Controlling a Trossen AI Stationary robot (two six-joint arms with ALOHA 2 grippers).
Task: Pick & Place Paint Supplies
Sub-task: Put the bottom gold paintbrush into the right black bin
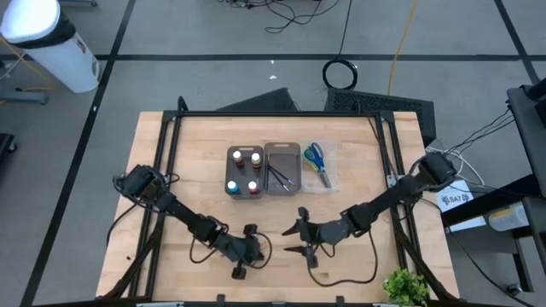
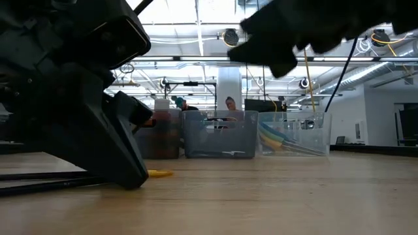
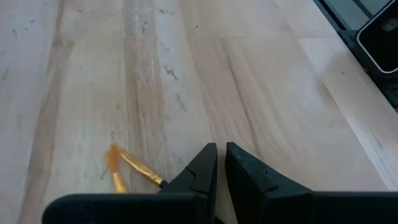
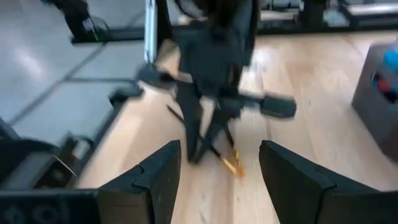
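Two thin dark-handled brushes with orange tips lie flat on the wooden table; they also show in the low view [image 2: 160, 173] and in the right wrist view [image 4: 231, 163]. My left gripper [image 3: 221, 152], shut, stands over them near the table's front [image 1: 256, 250], pointing down. My right gripper [image 4: 217, 180] is open and empty, clear of the table, just right of the left one [image 1: 300, 237] and facing it. Paint bottles [image 1: 243, 170], more brushes [image 1: 280, 176] and scissors [image 1: 316, 160] lie in trays farther back. My left gripper's shut fingertips [image 3: 208, 155] point down at the table beside the brushes. One brush's golden ferrule [image 3: 152, 177] runs in under the outer side of one finger, which hides the rest. I cannot tell whether the finger touches the brush.
Two grey trays [image 1: 266, 170] and a clear tray [image 1: 333, 175] stand side by side at the table's middle. Dark frame rails [image 1: 166, 153] run along the left and right sides. A small green plant [image 1: 405, 286] stands at the front right corner.
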